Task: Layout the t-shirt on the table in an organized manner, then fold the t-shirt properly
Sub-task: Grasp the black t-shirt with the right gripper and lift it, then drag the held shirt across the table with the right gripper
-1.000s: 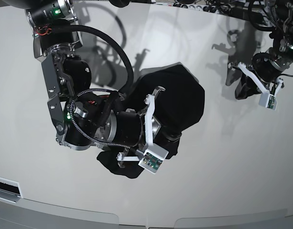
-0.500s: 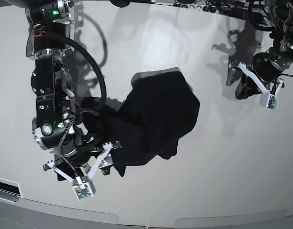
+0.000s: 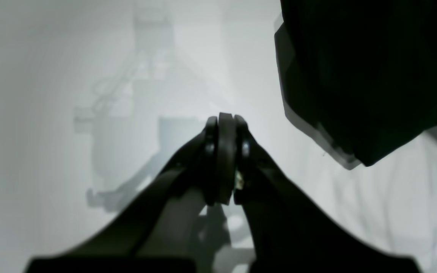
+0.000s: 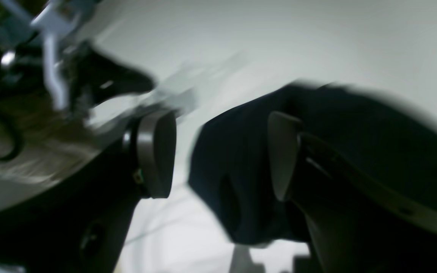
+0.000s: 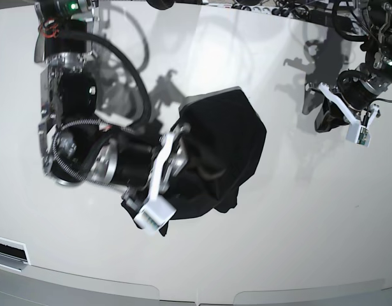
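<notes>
black t-shirt (image 5: pixel 224 150) bunched on the table (image 5: pixel 297 217); right pincer (image 4: pixel 218 159) gaping over it, left pincer (image 3: pixel 224 159) pressed together

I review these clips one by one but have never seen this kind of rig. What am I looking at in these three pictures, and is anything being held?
A two-armed robot works over a white table. The base view looks down on everything; the other two pictures come from cameras on each wrist, looking along the grippers. The only item is a crumpled black t-shirt, lying in a heap, not yet spread out. The right gripper, on the base view's left, is open over the shirt's edge, with cloth behind its pads; it grips nothing. The left gripper is shut on nothing, off to the side, with the shirt beyond it.
</notes>
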`<control>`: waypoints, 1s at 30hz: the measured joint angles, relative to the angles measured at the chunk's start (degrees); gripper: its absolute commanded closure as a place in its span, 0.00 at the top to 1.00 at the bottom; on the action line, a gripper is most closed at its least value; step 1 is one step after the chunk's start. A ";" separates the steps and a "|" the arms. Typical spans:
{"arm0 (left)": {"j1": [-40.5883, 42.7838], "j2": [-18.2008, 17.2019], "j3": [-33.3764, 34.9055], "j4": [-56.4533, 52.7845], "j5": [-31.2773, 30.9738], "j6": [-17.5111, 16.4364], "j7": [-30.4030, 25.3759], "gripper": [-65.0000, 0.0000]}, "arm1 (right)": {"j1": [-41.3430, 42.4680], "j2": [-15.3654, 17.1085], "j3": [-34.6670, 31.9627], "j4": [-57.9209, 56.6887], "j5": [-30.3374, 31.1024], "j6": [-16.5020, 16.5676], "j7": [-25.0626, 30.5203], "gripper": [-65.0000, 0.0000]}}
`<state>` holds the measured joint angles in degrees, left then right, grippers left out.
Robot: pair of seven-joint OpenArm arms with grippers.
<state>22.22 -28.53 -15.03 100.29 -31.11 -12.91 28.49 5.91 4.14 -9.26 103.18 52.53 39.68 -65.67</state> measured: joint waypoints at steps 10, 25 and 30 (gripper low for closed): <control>0.00 -0.04 0.00 0.00 0.02 0.00 0.04 0.00 | -8.98 0.00 -20.22 0.00 -33.11 0.15 16.04 0.51; 0.00 -0.04 0.00 0.00 0.02 0.00 0.07 0.00 | -3.76 -0.04 -25.46 -22.25 -55.32 -26.84 24.28 0.56; 0.00 -0.07 0.00 0.00 0.02 0.00 0.04 0.00 | -2.38 -0.39 -25.49 -23.41 -58.27 -27.76 22.12 0.00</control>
<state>22.22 -28.60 -15.03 100.29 -31.09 -12.91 28.53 3.53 3.75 -34.74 79.77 -5.74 11.92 -43.55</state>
